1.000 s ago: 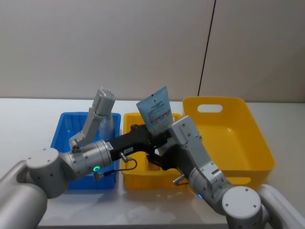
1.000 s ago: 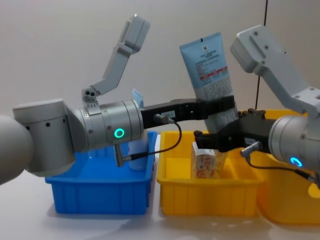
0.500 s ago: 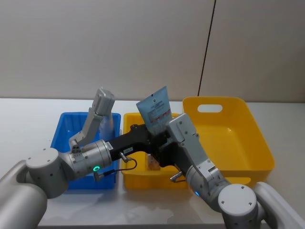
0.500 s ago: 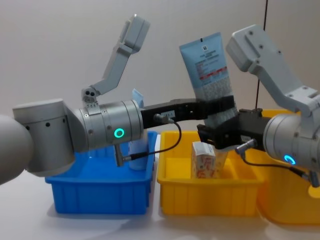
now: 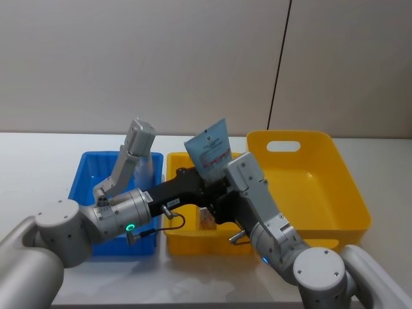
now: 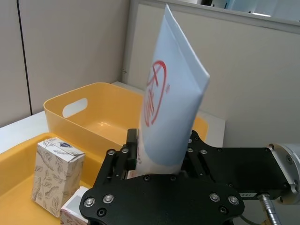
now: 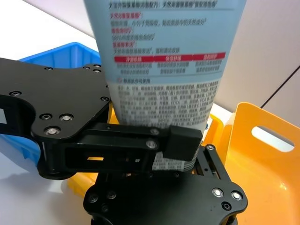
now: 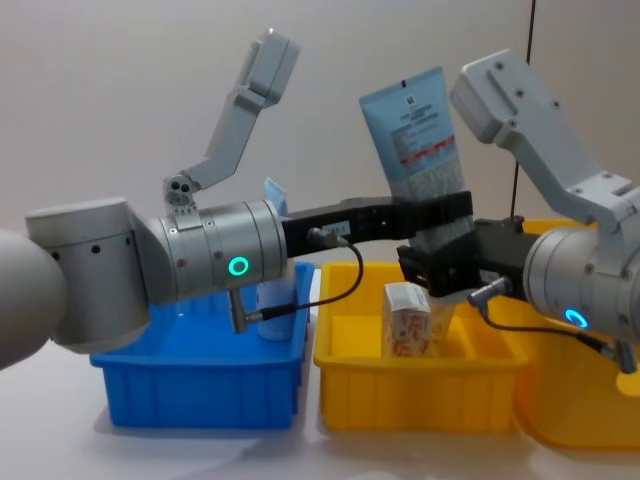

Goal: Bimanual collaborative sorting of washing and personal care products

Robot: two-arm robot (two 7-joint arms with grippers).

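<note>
Your left tool (image 8: 436,214), centre frame, is clamped on the tube (image 8: 415,130). The tube's long axis stands near upright, top leaning left, over the middle bin (image 8: 420,385). The right tool (image 8: 440,270) sits just below at the tube's lower end; you cannot tell its grip.

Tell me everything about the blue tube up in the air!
The tube is pale blue plastic with a flat crimped top, print with red bands on one face, a red circle logo on the other. It leans, held above the small yellow bin. The left claw clamps its lower part; the right claw is at its bottom end.
</note>
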